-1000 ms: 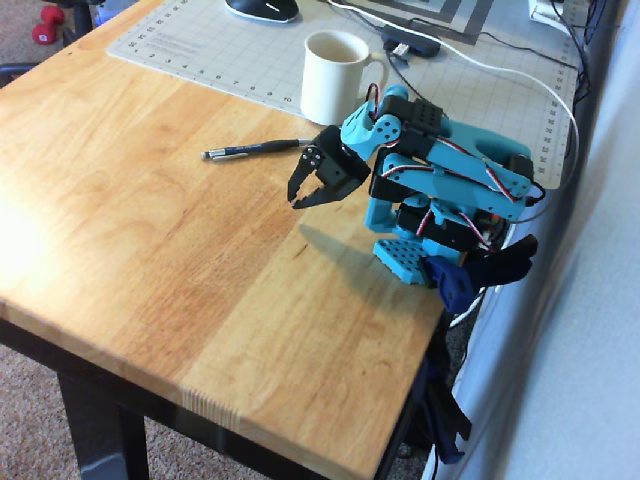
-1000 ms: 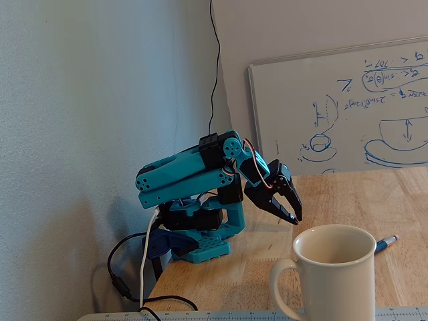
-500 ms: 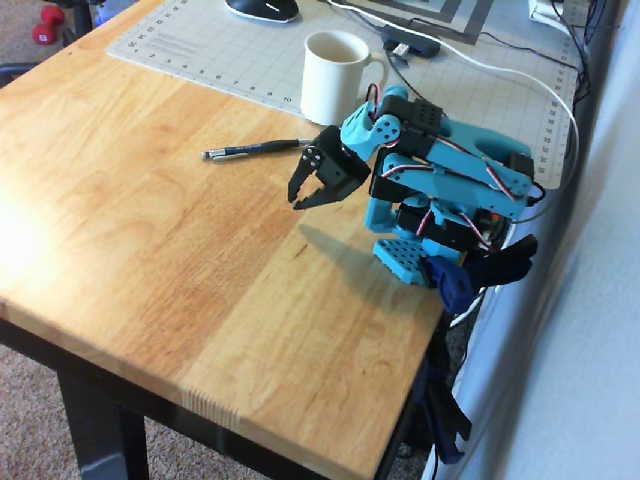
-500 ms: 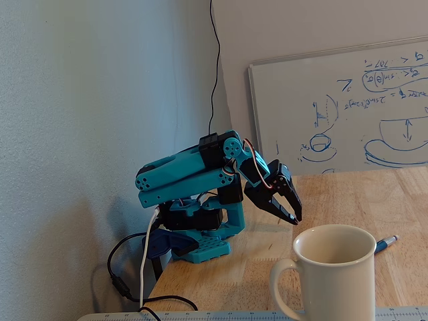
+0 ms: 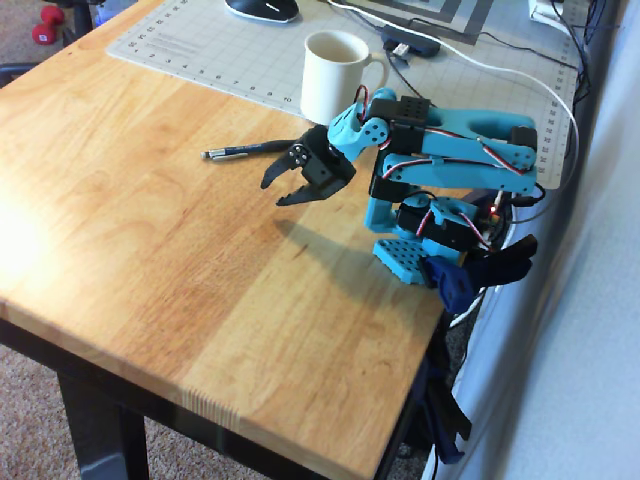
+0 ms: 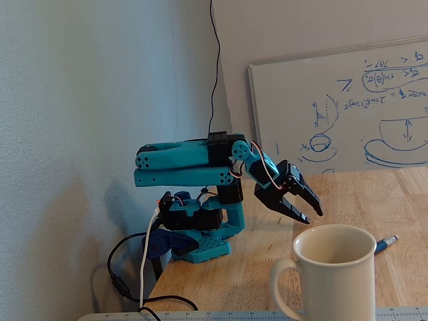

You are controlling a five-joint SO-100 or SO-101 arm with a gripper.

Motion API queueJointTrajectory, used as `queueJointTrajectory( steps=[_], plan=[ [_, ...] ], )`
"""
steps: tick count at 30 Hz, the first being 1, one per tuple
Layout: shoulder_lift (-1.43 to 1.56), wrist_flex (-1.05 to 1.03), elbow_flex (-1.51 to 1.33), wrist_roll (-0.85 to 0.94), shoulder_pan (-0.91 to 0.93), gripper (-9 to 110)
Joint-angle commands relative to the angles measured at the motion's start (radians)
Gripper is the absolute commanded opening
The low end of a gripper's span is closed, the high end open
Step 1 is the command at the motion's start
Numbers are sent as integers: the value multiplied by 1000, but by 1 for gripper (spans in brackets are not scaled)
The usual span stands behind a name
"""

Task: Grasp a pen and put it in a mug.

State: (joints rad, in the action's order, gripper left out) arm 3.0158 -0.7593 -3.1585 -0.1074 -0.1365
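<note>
The dark pen (image 5: 245, 151) lies flat on the wooden table (image 5: 150, 260), its tip pointing left in the overhead view. In the fixed view only its end (image 6: 386, 243) shows, to the right of the mug. The cream-white mug (image 5: 335, 75) stands upright on the edge of the cutting mat, behind the pen; it fills the foreground of the fixed view (image 6: 331, 274). My gripper (image 5: 272, 194) hangs above the table just in front of the pen's right end, angled downward, jaws slightly parted and empty. It also shows in the fixed view (image 6: 313, 217).
A grey cutting mat (image 5: 200, 45) covers the back of the table, with a computer mouse (image 5: 262, 8) and cables on it. The blue arm base (image 5: 420, 240) is clamped at the table's right edge by the wall. A whiteboard (image 6: 348, 107) leans on the wall.
</note>
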Motion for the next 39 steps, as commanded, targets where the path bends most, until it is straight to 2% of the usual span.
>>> queueJointTrajectory(
  steps=[1,20,31,36,39],
  plan=[
    [-51,80,26,-11,3,11],
    [-664,112,497,20,21,11],
    [-899,-34,770,480,252,11],
    [-1049,-31,851,618,342,11],
    [-1127,-31,890,640,393,11]
  ],
)
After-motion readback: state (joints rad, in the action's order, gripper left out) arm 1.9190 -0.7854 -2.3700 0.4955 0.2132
